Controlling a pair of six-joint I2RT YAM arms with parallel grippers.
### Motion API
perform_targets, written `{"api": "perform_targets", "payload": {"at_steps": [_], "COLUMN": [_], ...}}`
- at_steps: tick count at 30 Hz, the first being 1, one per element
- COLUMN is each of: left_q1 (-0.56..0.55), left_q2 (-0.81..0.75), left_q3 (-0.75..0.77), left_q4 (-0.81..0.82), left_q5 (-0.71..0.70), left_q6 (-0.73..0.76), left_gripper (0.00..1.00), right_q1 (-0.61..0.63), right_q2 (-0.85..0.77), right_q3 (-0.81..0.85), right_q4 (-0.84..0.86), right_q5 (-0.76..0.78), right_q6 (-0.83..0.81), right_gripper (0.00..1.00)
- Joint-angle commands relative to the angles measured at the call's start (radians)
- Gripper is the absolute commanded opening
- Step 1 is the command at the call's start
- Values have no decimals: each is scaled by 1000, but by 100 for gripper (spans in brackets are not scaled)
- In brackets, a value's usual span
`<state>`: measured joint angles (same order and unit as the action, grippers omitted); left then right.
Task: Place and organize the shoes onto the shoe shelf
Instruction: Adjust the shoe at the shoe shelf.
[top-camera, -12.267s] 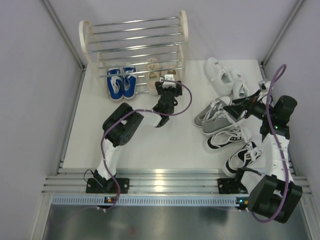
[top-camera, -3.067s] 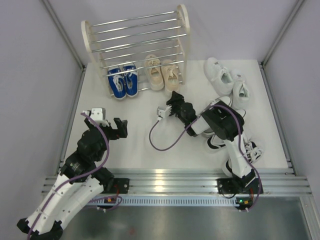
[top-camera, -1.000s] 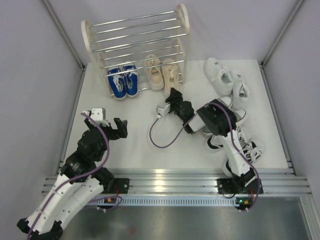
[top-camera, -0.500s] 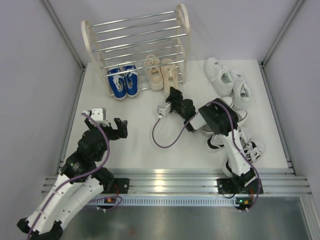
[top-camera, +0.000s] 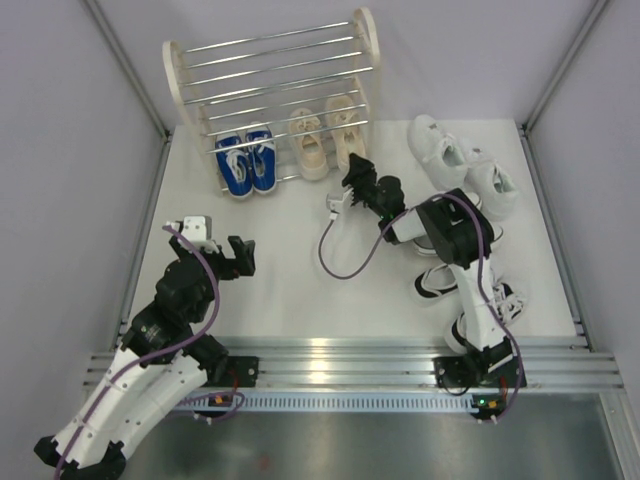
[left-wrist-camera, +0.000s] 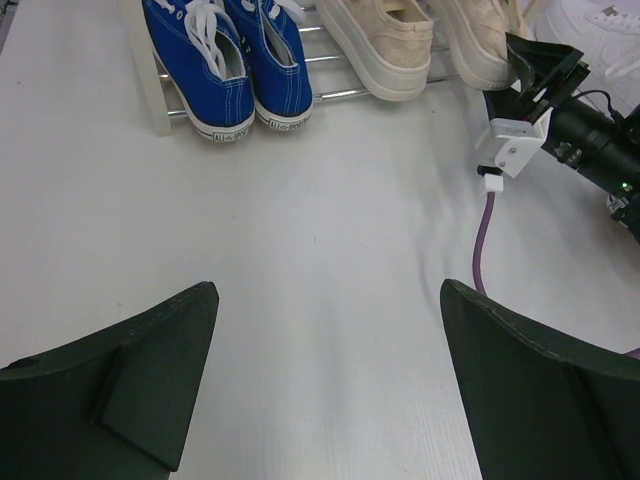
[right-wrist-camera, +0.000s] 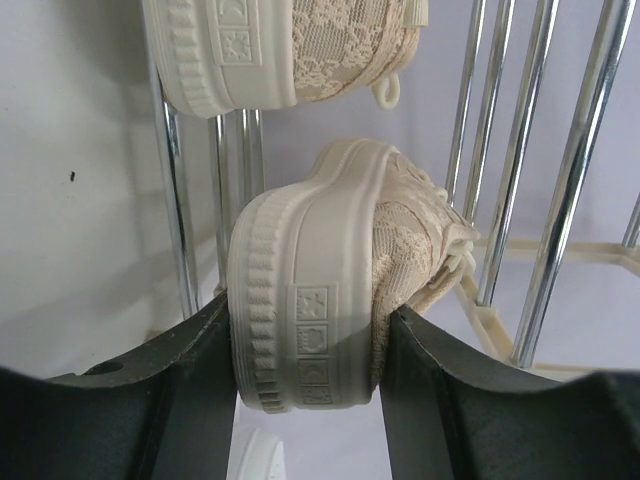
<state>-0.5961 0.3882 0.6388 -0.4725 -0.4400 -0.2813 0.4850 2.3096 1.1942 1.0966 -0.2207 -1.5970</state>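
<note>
The shoe shelf (top-camera: 176, 82) stands at the back of the table. On its lowest rods sit a blue pair (top-camera: 245, 165) and one beige shoe (top-camera: 308, 145). My right gripper (top-camera: 357, 176) is shut on the heel of the second beige shoe (top-camera: 345, 125), holding it beside the first one among the rods. The right wrist view shows that heel (right-wrist-camera: 305, 330) squeezed between both fingers, with the other beige shoe (right-wrist-camera: 270, 50) above it. My left gripper (top-camera: 240, 255) hangs open over bare table at the near left, its fingers (left-wrist-camera: 150, 380) wide apart with nothing between them.
A white pair (top-camera: 455, 160) lies to the right of the shelf. A black-and-white pair (top-camera: 470, 290) lies at the near right beside the right arm. The right arm's purple cable (top-camera: 345, 262) loops over the middle of the table. Chrome rods (right-wrist-camera: 540, 150) stand close around the held shoe.
My right gripper has carried the beige shoe to the right and further back, in line with its partner on the shelf. The left arm has moved up and away from the shelf.
</note>
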Motion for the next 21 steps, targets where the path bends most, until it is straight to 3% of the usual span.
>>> {"api": "perform_targets", "payload": {"at_steps": [1,21], "left_q1": [-1,-1], "left_q2": [-9,-15], "left_q3": [-1,-4], "left_q4": [21,21], "left_q5": [-17,-25], "left_q6": [8,10], "left_gripper": [98,98], "right_q1": [-43,-29], "right_q2": [-92,-1], "right_q3": [70,237], "right_q4": [14,-149], "right_q5": [-66,-32], "right_q6": [-50,-66], "right_gripper": [0,0]}}
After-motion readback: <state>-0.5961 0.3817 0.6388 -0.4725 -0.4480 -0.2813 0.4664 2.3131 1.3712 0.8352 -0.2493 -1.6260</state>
